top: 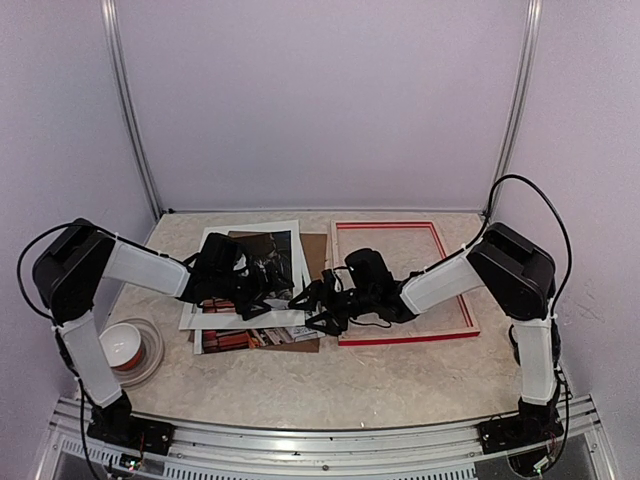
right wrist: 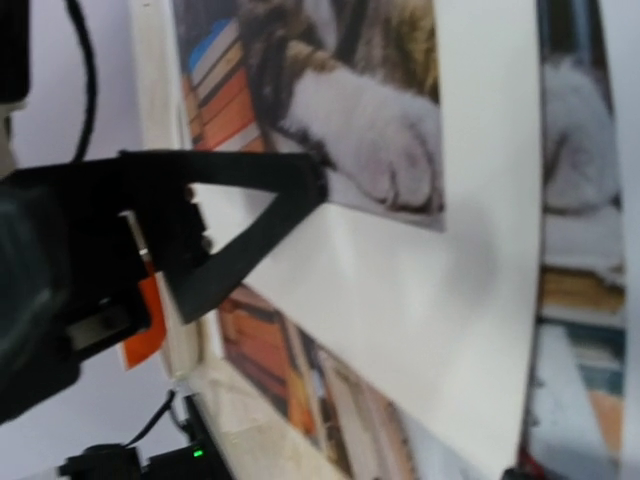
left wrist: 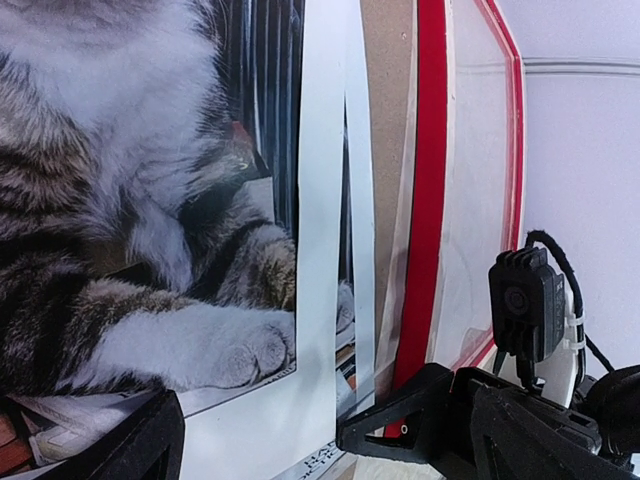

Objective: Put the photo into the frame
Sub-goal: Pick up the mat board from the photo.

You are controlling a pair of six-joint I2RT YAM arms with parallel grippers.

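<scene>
The photo [top: 262, 255] of a tabby cat lies at centre-left under a white mat board [top: 196, 312]; its books strip sticks out at the near side. The cat's paw [left wrist: 230, 350] shows through the mat's window. The red frame [top: 390, 227] lies flat to the right, apart from the pile. My left gripper [top: 268, 292] hovers open over the mat's right part, with one finger [left wrist: 140, 445] low at the left in its wrist view. My right gripper [top: 310, 310] stands open at the mat's near right corner, nothing visibly held. Its finger [left wrist: 400, 420] reaches toward the mat's edge.
A brown backing board [top: 316, 250] lies under the pile, next to the frame's left rail [left wrist: 432, 200]. A white round bowl [top: 128, 346] sits at the near left by the left arm. Walls close in on three sides, and the two grippers are close together.
</scene>
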